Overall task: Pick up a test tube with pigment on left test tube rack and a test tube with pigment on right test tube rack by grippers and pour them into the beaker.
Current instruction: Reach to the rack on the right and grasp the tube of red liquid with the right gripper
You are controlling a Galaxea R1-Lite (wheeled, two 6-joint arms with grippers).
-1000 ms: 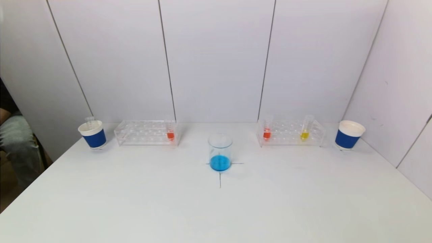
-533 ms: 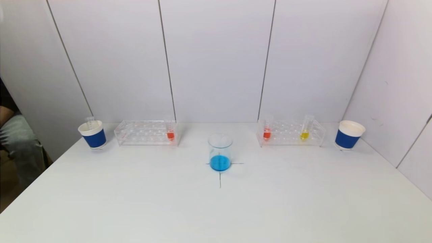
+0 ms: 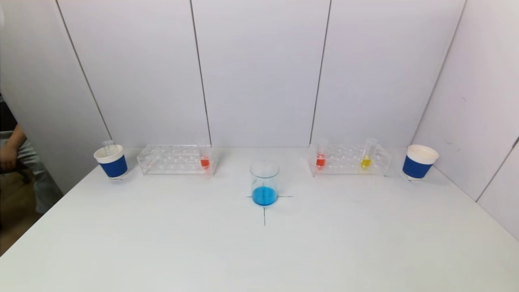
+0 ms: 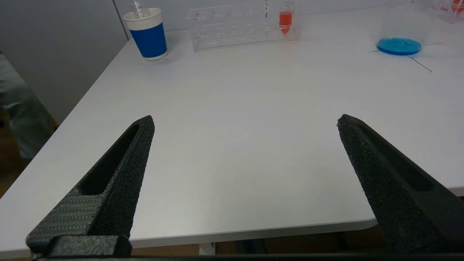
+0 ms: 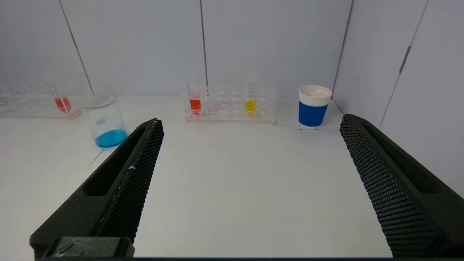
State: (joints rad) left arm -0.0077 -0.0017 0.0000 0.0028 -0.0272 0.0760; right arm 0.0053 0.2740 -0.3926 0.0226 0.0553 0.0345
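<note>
A glass beaker (image 3: pixel 264 183) with blue liquid stands at the table's middle on a cross mark. The clear left rack (image 3: pixel 175 159) holds one tube of orange-red pigment (image 3: pixel 204 159) at its inner end. The right rack (image 3: pixel 349 160) holds an orange-red tube (image 3: pixel 320 157) and a yellow tube (image 3: pixel 366 158). Neither arm shows in the head view. My left gripper (image 4: pixel 245 121) hangs open over the table's near left edge, far from the left rack (image 4: pixel 243 25). My right gripper (image 5: pixel 251 125) hangs open over the near right part, facing the right rack (image 5: pixel 230 105). Both are empty.
A blue-and-white paper cup (image 3: pixel 112 161) with an empty tube in it stands left of the left rack. A second such cup (image 3: pixel 419 162) stands right of the right rack. Grey panels wall the back and right side. A person (image 3: pixel 16 162) stands beyond the table's left edge.
My left gripper and the things on the table have not moved. My right gripper has risen, and the person beyond the left edge has shifted.
</note>
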